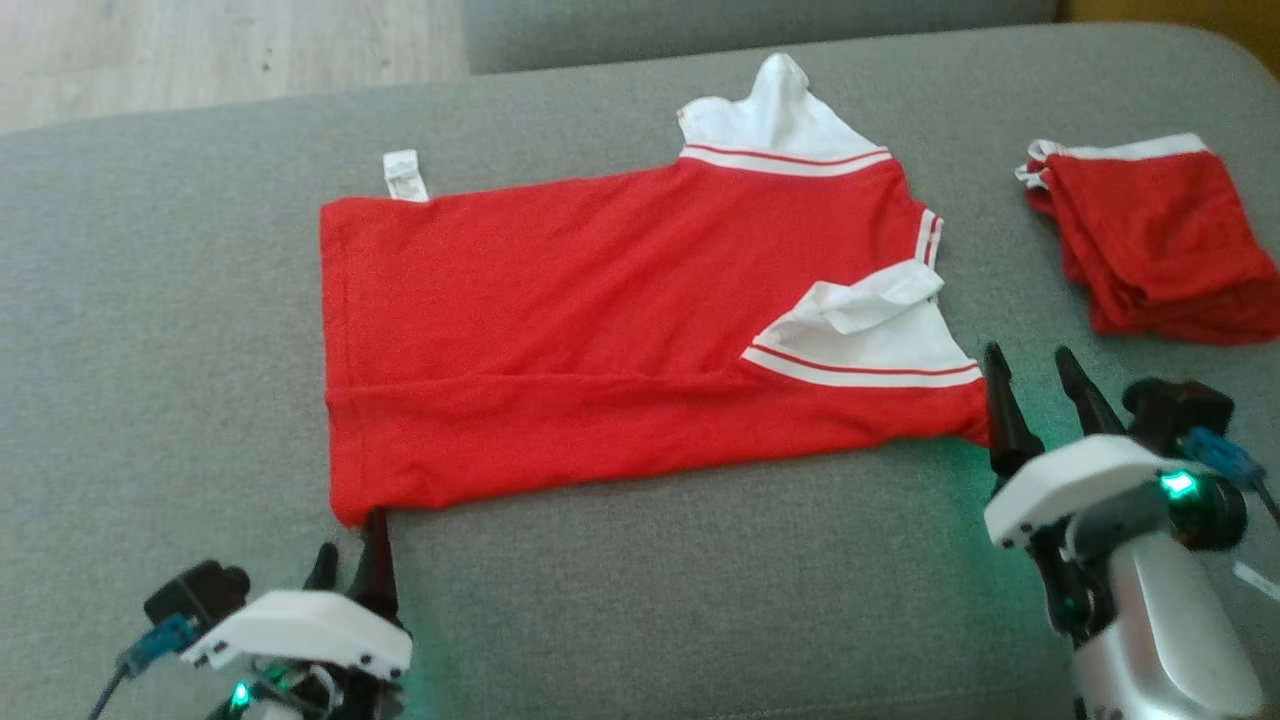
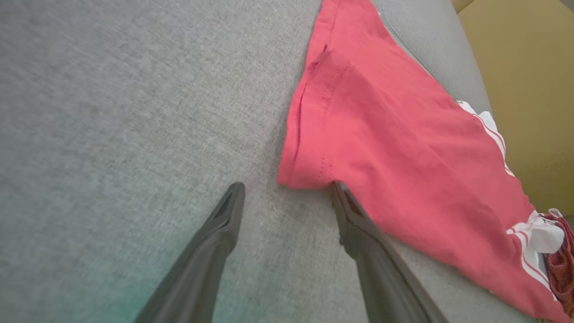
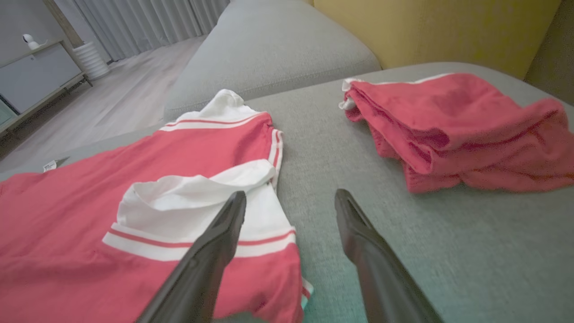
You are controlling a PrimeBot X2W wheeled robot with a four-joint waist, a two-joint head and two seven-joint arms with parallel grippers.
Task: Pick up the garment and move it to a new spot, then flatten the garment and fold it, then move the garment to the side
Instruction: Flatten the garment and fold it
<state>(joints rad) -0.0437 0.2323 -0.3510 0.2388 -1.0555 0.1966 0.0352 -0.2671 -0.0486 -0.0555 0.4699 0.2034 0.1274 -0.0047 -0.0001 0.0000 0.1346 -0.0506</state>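
Note:
A red garment (image 1: 600, 330) with white sleeves and red-striped white trim lies spread on the grey sofa seat (image 1: 650, 600), its near long edge folded over. My left gripper (image 1: 350, 545) stands open at the garment's near left corner (image 2: 305, 175), one finger touching the hem. My right gripper (image 1: 1035, 385) is open just off the near right corner, beside the white sleeve (image 3: 193, 202), holding nothing. The red cloth (image 2: 403, 157) runs away to the right in the left wrist view.
A second red garment (image 1: 1160, 245), folded into a pile (image 3: 457, 130), lies at the seat's right side. Another grey cushion (image 3: 269, 49) sits behind, with a yellow backrest (image 3: 430, 27) and wooden floor (image 1: 200, 50) beyond the sofa edge.

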